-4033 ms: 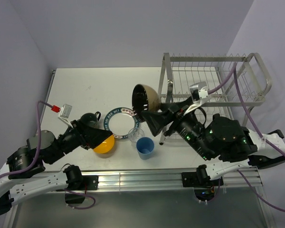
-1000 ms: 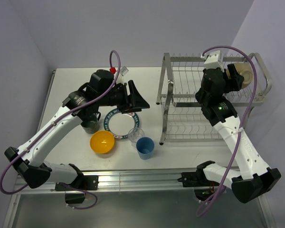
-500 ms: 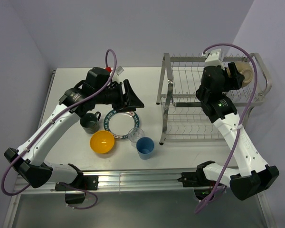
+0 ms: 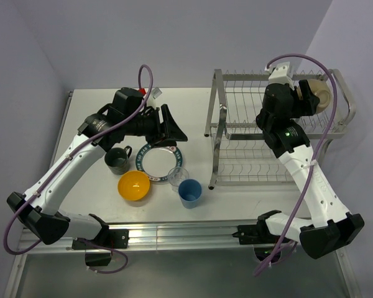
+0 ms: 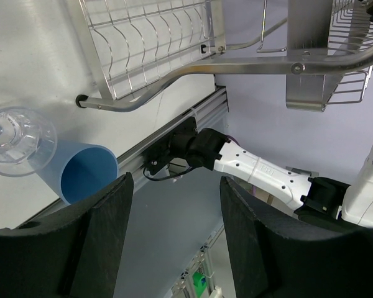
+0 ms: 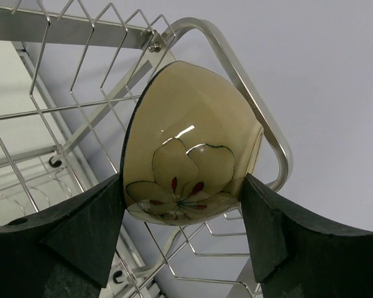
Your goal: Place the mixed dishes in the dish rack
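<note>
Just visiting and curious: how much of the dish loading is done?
No dish sits loose in the dish rack. The right gripper holds the beige bowl at its upper tier. Left to load: dark mug, orange bowl, plate, clear glass, blue tumbler. The left gripper is open.

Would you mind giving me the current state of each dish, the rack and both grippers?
beige bowl: on its side, gripped at the dish rack's upper tier.
dish rack: otherwise bare.
right gripper: shut on beige bowl.
left gripper: open, empty.
light blue tumbler: upright on table.
clear glass: on table beside tumbler.
small orange bowl: upright, empty.
dark mug: upright on table.
white plate: flat on table.
</note>
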